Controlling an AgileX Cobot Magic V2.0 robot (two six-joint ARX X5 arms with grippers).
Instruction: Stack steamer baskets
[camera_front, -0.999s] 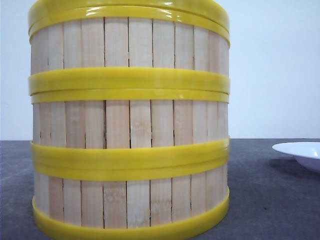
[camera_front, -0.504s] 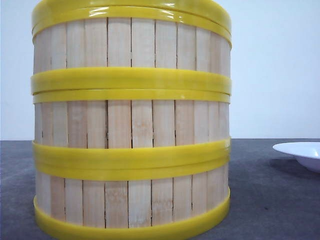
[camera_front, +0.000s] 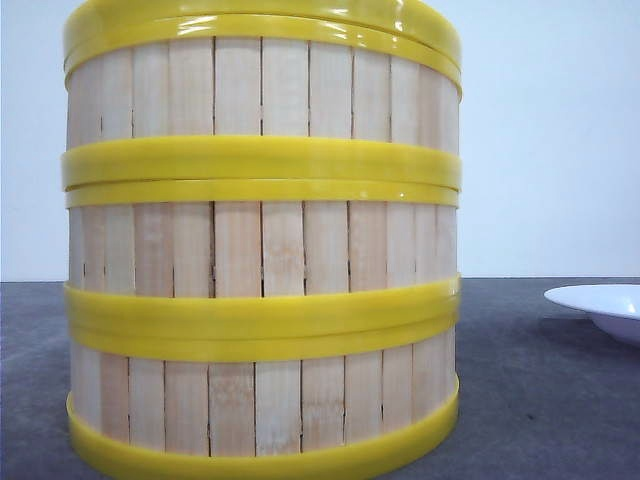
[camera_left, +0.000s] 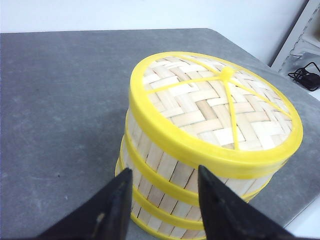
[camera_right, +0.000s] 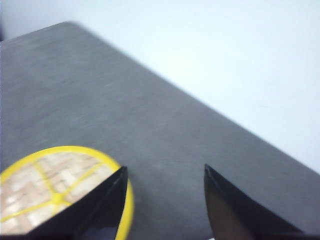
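Three steamer baskets (camera_front: 260, 250) stand stacked in one tower on the dark grey table, filling the left and middle of the front view. A woven lid (camera_left: 215, 102) with a yellow rim caps the stack (camera_left: 165, 175). My left gripper (camera_left: 164, 176) hangs open beside the tower's upper wall, nothing between its fingers. My right gripper (camera_right: 165, 172) is open and empty above the table, with the lid (camera_right: 55, 192) showing past one finger. No gripper shows in the front view.
A white plate (camera_front: 600, 305) sits at the right edge of the front view. The table's edge (camera_left: 305, 212) runs close to the stack in the left wrist view. Cables (camera_left: 306, 77) lie beyond the table.
The stack shifted a few pixels rightward in the front view between the earliest frame and now; otherwise it stands still.
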